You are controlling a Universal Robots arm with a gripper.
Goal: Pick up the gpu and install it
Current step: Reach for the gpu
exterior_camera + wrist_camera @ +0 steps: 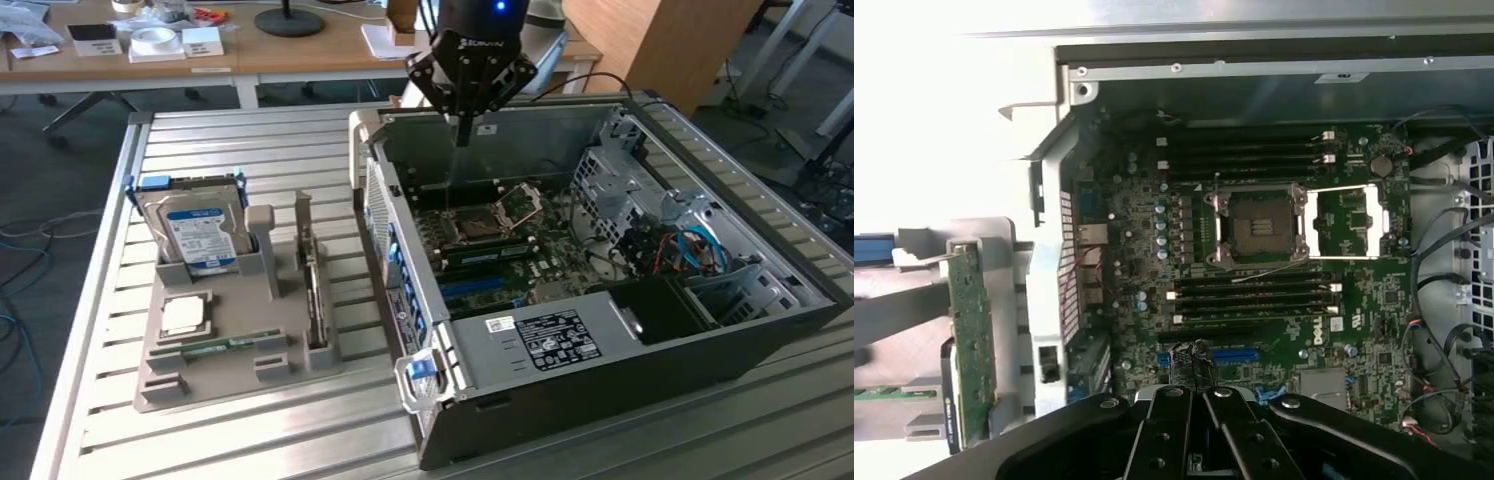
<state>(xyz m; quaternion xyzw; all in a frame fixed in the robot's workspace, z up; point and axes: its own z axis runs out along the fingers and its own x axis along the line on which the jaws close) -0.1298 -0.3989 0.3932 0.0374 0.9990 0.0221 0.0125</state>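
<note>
Pressed together and empty at the gripper [463, 135], hanging above the far end of the open computer case [601, 400]. Well apart on the exterior view's left, standing on edge in the grey holder [227, 375]: the gpu [314, 290], not yet grasped. Probably best: spread fully before descending, line up square along the card's top edge, pinch mid-length, steer clear of the 1 hard drive [194, 235] nearby.
</note>
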